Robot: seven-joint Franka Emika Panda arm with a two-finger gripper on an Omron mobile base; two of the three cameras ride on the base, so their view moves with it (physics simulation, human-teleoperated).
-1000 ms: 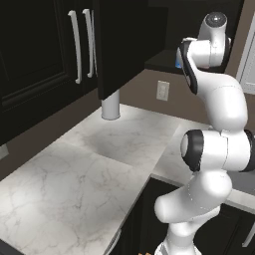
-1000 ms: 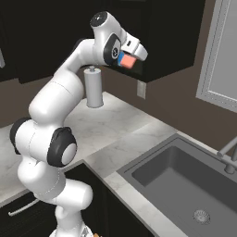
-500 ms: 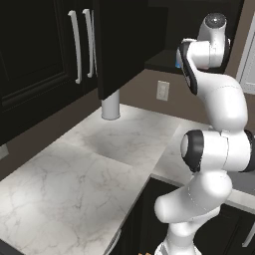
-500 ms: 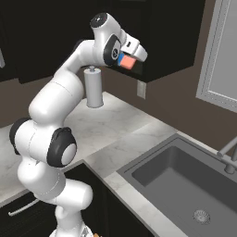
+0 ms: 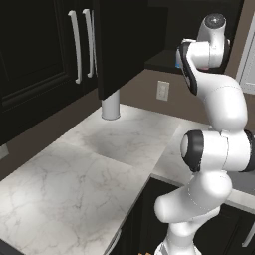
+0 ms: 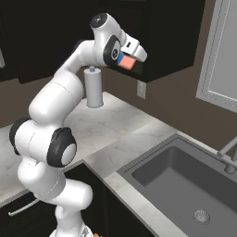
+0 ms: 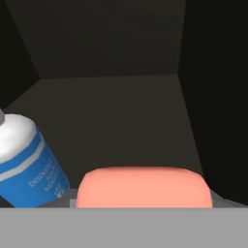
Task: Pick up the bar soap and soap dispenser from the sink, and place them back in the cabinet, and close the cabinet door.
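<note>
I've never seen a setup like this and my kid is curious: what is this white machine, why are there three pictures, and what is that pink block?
It is a rendered kitchen, not a real one. The white machine is a robot arm with dark joints, standing at a marble counter. Two pictures come from cameras behind the arm, one to each side; the third comes from a camera on its hand.

The gripper is raised to an open dark wall cabinet and holds the pink block, a bar of soap. In the hand view the bar of soap sits right in front of the camera, at the edge of the cabinet's shelf, with a blue and white soap bottle tilted beside it.

A paper towel roll stands on the counter, and the dark sink lies to the right.
</note>
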